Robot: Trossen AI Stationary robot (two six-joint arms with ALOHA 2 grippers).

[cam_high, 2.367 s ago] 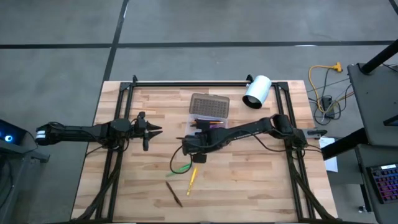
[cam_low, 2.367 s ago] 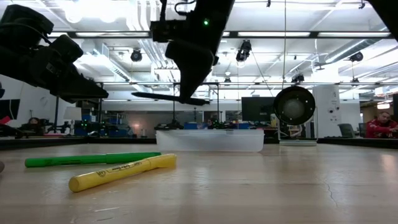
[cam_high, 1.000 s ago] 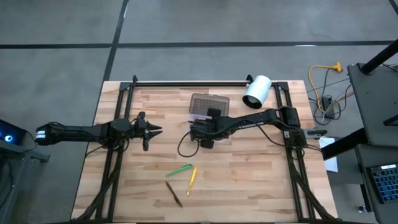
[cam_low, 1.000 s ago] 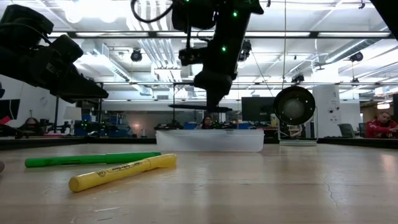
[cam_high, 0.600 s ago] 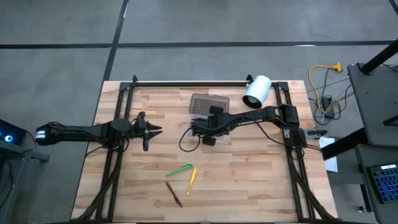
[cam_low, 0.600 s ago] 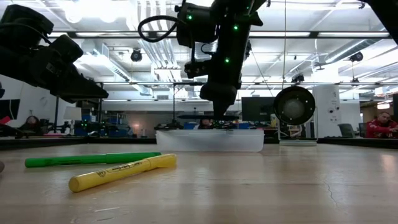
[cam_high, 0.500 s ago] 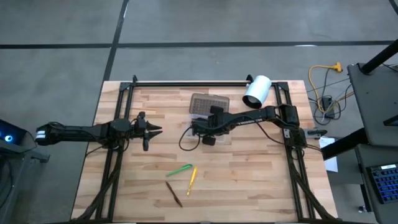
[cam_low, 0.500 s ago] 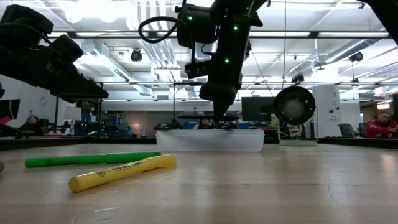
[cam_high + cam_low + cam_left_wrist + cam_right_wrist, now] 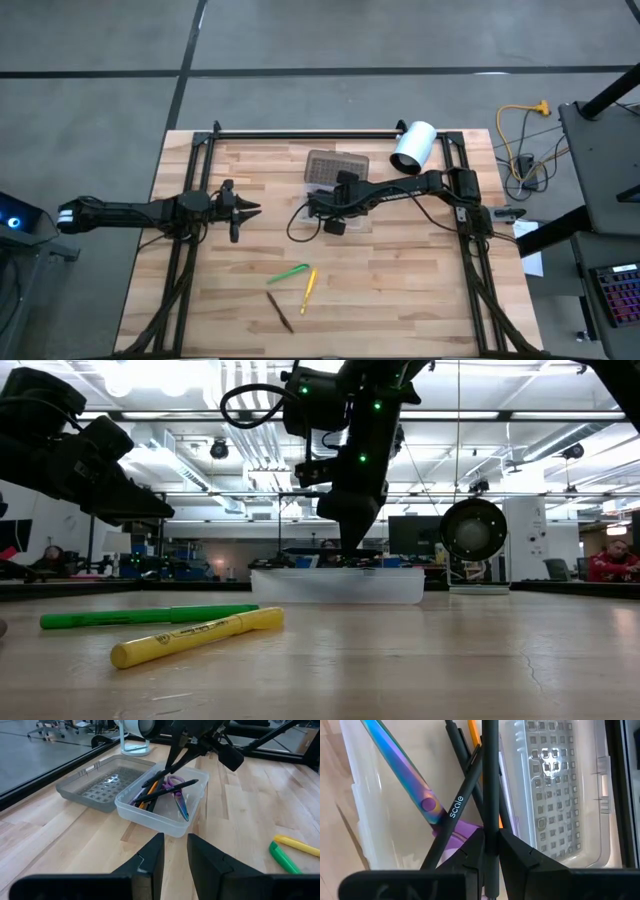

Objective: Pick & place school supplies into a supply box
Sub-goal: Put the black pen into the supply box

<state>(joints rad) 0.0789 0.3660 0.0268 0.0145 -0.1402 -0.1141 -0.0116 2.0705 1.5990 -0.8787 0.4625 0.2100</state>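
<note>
Box: the supply box (image 9: 345, 212) sat mid-table, its lid (image 9: 337, 169) lying open behind it.
In the box: scissors (image 9: 179, 800) and pens, with a pen (image 9: 491, 785) across them in my right gripper (image 9: 490, 851).
Behind-right: a cylinder (image 9: 413, 147) near the far edge.
Front: two markers (image 9: 299, 279) and a pencil (image 9: 280, 311) lay together.
Left: my left gripper (image 9: 243, 209) waited, well apart.
</note>
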